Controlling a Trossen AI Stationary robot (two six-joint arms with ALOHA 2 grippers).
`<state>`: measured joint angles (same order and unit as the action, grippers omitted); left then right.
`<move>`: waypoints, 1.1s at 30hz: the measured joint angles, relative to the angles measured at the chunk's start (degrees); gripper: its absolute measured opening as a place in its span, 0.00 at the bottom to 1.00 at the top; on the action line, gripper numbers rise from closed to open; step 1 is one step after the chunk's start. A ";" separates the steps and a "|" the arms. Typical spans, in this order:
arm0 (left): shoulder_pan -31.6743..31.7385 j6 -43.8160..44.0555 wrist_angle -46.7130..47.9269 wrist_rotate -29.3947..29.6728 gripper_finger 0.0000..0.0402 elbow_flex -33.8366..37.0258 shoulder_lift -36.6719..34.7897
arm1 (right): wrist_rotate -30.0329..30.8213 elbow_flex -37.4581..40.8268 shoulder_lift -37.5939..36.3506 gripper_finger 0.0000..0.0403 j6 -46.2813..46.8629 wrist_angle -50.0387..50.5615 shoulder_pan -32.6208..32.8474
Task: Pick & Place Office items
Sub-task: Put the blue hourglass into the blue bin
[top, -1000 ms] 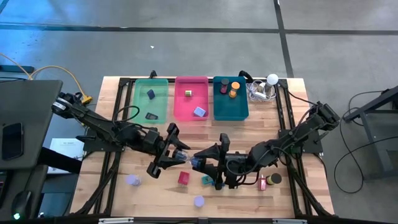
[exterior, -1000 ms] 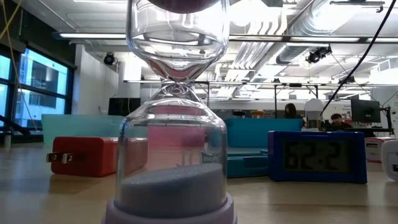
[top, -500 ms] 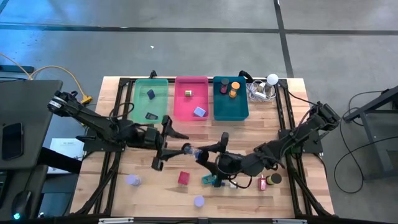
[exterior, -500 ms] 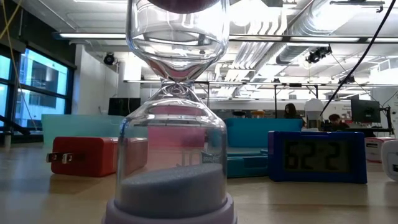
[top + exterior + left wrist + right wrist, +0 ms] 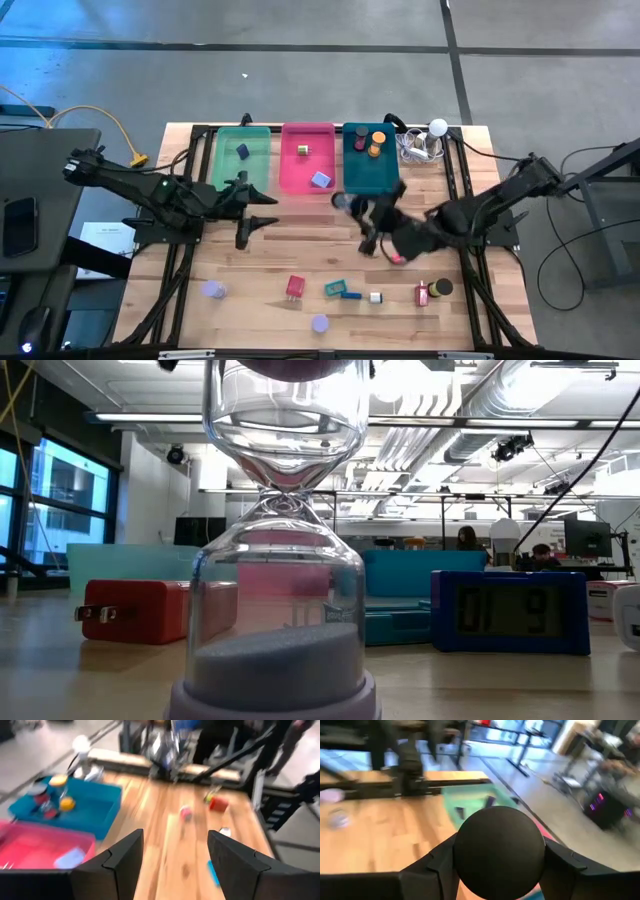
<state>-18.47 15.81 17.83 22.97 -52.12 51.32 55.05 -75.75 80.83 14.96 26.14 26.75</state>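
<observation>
Right jaws, centre of the high view just below the teal tray (image 5: 371,185): clenched on a dark round piece (image 5: 499,851). The right wrist view shows it end-on as a smooth, matte black disc. In the high view a pale, glassy bit pokes past the jaws toward the upper left, so I take its long axis to run that way, though I can't be sure.

Left jaws, left of centre below the green tray (image 5: 243,180): released, both dark fingers spread, nothing between them.

The desk (image 5: 300,250) is pale wood planks. Loose pieces sit along the lower frame:
- a red block (image 5: 295,287), boxy, its metal prongs pointing left in the low view
- a teal block (image 5: 334,289)
- a lavender disc (image 5: 319,323), which the low view shows as an upright clear-glass hourglass
</observation>
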 joint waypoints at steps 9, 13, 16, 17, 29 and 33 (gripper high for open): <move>-0.99 2.60 6.79 -0.01 0.53 0.00 1.16 | -15.99 -0.03 -2.85 0.50 3.30 3.80 -16.58; -1.94 2.70 6.81 -0.03 0.53 0.00 2.83 | -24.28 -0.07 -1.47 0.49 5.80 5.28 -24.85; -2.64 2.72 7.21 -0.09 0.53 0.00 3.87 | -24.99 -0.03 0.08 0.49 7.71 9.13 -29.59; -2.91 2.79 7.31 -0.13 0.53 0.00 4.13 | -25.06 -0.03 0.32 0.50 8.59 10.37 -31.01; -5.08 3.77 7.56 -0.20 0.53 0.00 4.84 | -29.82 2.49 1.98 0.50 14.88 15.52 -42.29; -5.74 3.77 7.54 -0.21 0.53 0.00 4.82 | -30.41 5.76 3.44 0.51 15.34 13.42 -44.18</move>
<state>-24.21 19.57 25.36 22.76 -52.12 56.14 24.65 -69.98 84.27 30.30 39.57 -17.43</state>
